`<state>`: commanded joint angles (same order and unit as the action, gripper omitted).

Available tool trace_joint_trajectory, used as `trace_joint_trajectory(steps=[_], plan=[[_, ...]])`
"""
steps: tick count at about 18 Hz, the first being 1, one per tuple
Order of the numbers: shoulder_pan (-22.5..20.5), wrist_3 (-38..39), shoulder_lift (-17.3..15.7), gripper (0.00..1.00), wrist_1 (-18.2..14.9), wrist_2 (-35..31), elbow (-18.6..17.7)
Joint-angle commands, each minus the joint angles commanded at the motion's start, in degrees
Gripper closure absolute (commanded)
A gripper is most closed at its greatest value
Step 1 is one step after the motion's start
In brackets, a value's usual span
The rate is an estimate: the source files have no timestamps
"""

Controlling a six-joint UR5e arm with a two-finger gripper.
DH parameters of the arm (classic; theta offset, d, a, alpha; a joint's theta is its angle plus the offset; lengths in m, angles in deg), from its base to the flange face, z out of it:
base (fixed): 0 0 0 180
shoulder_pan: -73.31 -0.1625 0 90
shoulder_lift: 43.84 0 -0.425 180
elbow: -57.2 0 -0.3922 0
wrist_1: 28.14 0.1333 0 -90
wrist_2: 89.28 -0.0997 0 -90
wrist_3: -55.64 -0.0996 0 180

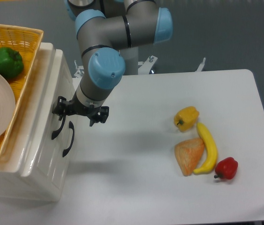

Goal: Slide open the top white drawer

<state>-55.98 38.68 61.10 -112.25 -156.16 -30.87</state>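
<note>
Your gripper (79,109) hangs with its jaws spread apart, one finger by the top end of the black handle (58,125) of the top white drawer (52,101), which sits shut at nine o'clock of the table (146,183). The fruit lies well apart at three o'clock.

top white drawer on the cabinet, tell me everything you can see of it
The top white drawer is the upper of two glossy cream-white drawer fronts on a small cabinet at the table's left edge. It looks like lacquered wood or plastic, with a panelled face and one curved black handle. It appears closed, about flush with the lower drawer. The black two-finger gripper sits at the handle's upper end, jaws apart; contact cannot be confirmed. A yellow wicker basket rests on the cabinet top above it.
</note>
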Motion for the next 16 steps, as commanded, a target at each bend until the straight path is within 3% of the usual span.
trace_joint_trajectory(steps=[16], plan=[[0.4,-0.2,0.4,0.0,0.2,-0.4,-0.9]])
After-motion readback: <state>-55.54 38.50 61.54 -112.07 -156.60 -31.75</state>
